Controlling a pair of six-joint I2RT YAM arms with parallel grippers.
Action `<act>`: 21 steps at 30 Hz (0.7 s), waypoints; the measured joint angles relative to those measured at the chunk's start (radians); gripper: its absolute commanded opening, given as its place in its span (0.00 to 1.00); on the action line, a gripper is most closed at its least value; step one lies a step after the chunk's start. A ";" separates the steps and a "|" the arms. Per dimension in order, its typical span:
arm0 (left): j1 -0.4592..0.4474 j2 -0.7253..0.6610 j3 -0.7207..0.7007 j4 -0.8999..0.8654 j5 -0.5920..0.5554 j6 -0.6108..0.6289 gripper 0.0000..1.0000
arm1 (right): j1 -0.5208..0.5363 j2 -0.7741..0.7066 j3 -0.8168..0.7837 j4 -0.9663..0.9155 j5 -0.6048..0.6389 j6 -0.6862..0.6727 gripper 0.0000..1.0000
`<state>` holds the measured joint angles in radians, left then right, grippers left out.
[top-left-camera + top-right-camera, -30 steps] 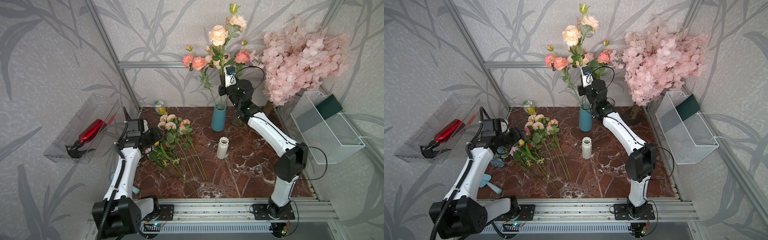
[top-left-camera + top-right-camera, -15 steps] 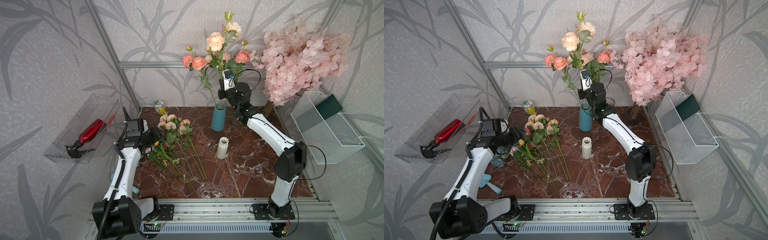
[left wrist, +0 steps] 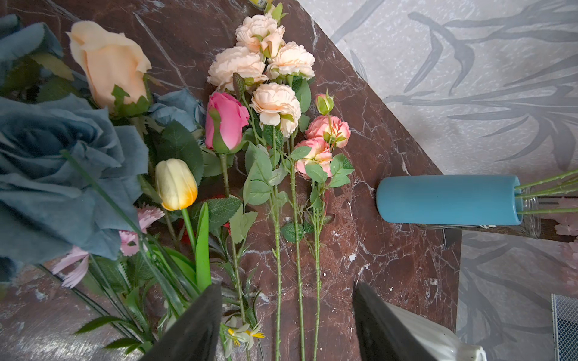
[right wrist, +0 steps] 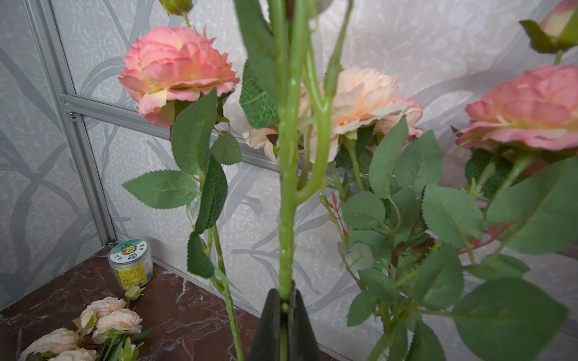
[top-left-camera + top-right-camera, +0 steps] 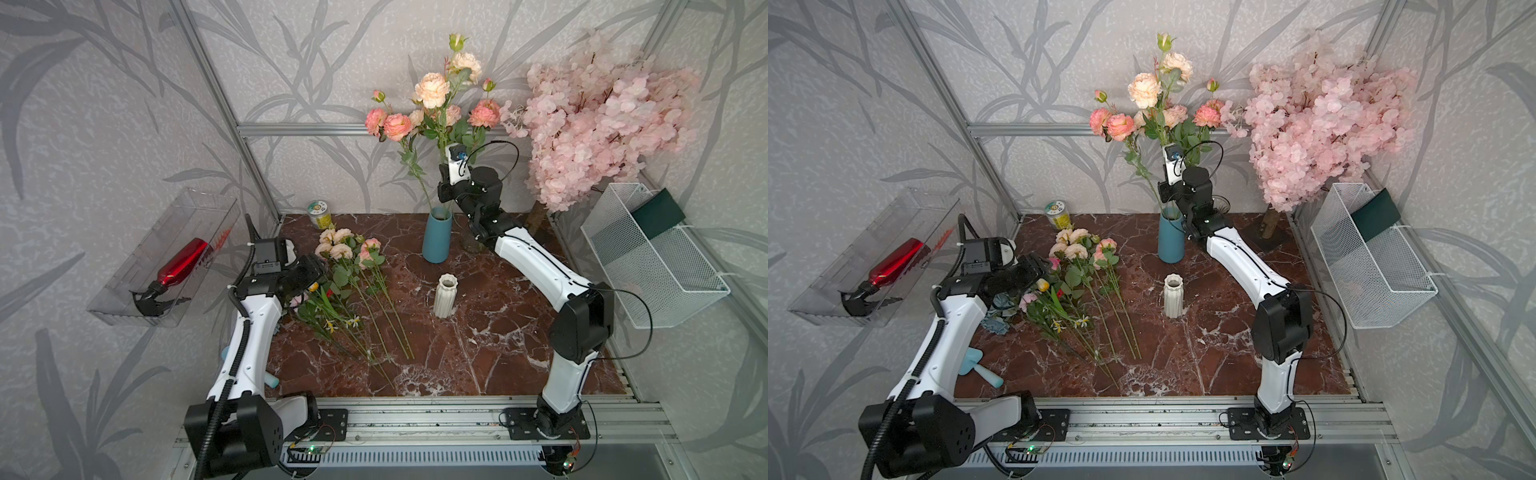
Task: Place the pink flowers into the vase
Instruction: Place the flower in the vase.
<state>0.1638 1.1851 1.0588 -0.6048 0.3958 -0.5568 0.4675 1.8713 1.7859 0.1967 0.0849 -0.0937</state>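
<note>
Now, right gripper (image 4: 284,304) was clenched on one green stem of the pink flowers (image 5: 432,89), just above the vase (image 5: 437,239) mouth. The stem ran straight up from between the jaws, blooms high overhead. Several stems stood in the vase. More sprays (image 3: 275,103) lay flat on the table (image 5: 498,332). The left gripper (image 3: 287,289) hung nearby, jaws apart and empty, those stems showing between them.
</note>
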 measured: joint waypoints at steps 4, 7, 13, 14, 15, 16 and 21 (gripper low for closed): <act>0.000 0.000 -0.001 0.000 0.000 0.000 0.67 | -0.001 0.000 -0.010 -0.019 -0.008 0.008 0.00; 0.000 0.000 -0.001 0.000 0.002 0.000 0.67 | -0.002 0.000 -0.010 -0.031 -0.022 0.017 0.00; 0.000 0.000 -0.002 0.008 0.011 0.000 0.67 | -0.006 0.000 -0.010 -0.052 -0.039 0.027 0.00; 0.000 0.000 -0.002 0.008 0.011 0.000 0.67 | -0.007 0.000 -0.010 -0.053 -0.042 0.030 0.00; 0.000 0.000 -0.002 0.008 0.013 0.000 0.67 | -0.008 0.002 -0.010 -0.053 -0.044 0.034 0.00; 0.000 0.000 -0.002 0.008 0.015 0.000 0.67 | -0.010 0.003 -0.010 -0.053 -0.050 0.038 0.00; 0.000 0.000 -0.002 0.010 0.021 0.000 0.67 | -0.027 0.015 -0.010 -0.067 -0.070 0.062 0.00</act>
<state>0.1638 1.1851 1.0573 -0.5953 0.4164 -0.5571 0.4400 1.8866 1.7760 0.1295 0.0147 -0.0319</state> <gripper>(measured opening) 0.674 0.063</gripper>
